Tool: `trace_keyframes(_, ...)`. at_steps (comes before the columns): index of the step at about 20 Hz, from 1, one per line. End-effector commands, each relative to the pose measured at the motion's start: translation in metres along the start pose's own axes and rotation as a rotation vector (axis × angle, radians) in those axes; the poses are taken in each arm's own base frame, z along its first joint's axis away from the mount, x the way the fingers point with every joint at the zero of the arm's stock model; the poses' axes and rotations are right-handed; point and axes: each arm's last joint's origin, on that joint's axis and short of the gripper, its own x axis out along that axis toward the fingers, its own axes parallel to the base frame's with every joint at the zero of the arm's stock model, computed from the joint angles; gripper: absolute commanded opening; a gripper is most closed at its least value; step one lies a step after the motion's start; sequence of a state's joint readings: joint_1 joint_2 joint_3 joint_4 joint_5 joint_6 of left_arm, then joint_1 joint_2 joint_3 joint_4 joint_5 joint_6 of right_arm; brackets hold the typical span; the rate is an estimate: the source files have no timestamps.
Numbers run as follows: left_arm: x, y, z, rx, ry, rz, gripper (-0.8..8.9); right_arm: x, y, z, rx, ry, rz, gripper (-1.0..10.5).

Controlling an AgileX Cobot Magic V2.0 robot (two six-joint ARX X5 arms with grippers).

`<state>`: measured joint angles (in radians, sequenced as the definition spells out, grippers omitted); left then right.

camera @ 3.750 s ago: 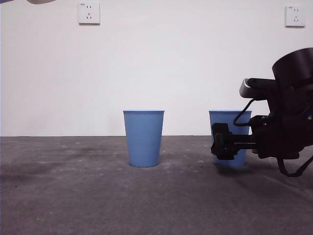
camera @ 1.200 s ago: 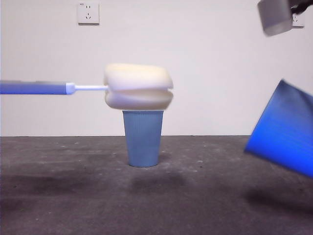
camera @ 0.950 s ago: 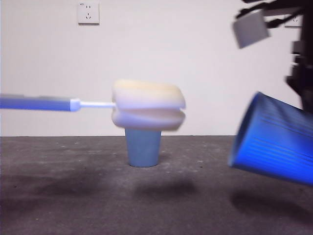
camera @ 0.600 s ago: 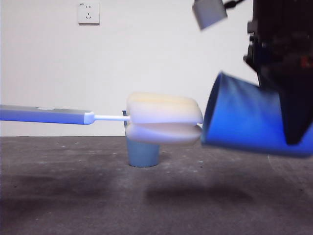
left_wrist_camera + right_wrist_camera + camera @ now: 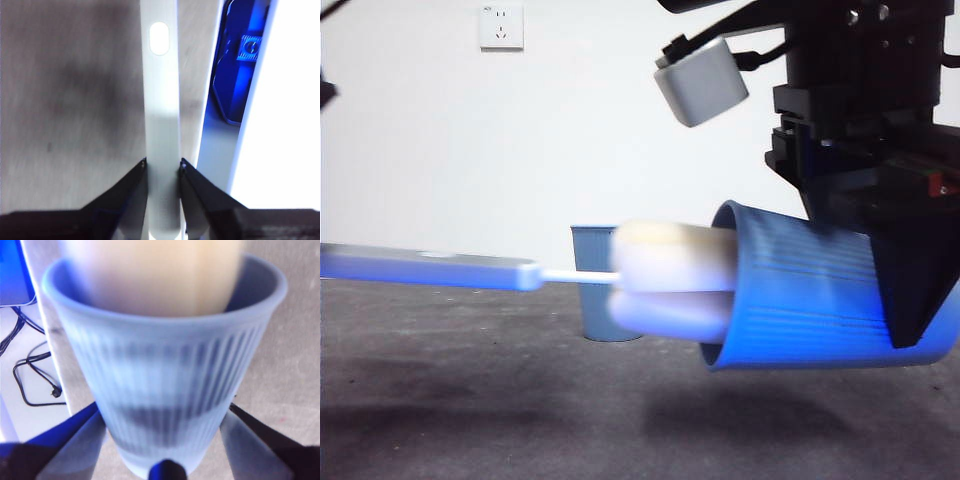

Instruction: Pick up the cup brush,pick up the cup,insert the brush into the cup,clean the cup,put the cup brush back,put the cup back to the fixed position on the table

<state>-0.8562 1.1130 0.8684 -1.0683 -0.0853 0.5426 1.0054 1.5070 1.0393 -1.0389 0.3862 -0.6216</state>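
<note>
The right gripper [image 5: 910, 290] has its two black jaws clamped on the sides of the cup [image 5: 800, 290], holding it on its side above the table [image 5: 470, 400], mouth turned toward the second cup [image 5: 592, 290]. The left gripper [image 5: 162, 167] pinches the slim grey handle of the cup brush [image 5: 430, 268] between its nearly closed jaws, the handle lying level over the table. The brush's thin white neck leads to the cream-yellow, two-lobed sponge head [image 5: 670, 285], which is partly inside the held cup's mouth and fills it. The sponge passes in front of the second cup, which stands upright on the table farther back, just behind the sponge. Both cups are blue ribbed plastic, tapered with thin rims. The table is dark grey, rough and mottled. On the white wall above the second cup sits a white socket [image 5: 501, 26].
</note>
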Motion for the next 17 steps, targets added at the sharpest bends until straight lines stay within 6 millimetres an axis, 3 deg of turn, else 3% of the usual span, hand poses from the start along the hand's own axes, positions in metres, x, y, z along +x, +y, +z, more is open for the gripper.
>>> trace_keyframes(1, 0.01, 0.0, 0.007, -0.01, -0.007, -0.024, -0.09, -0.001, 0.0, 0.004, -0.014, -0.007, -0.012, -0.2)
trace_keyframes(8, 0.032, 0.008, 0.029, -0.058, -0.059, -0.026, -0.09, -0.008, 0.012, 0.019, -0.048, -0.079, -0.056, -0.2)
trace_keyframes(17, 0.032, 0.002, 0.035, -0.065, -0.081, -0.048, -0.09, -0.016, 0.022, 0.034, -0.064, -0.162, -0.102, -0.2)
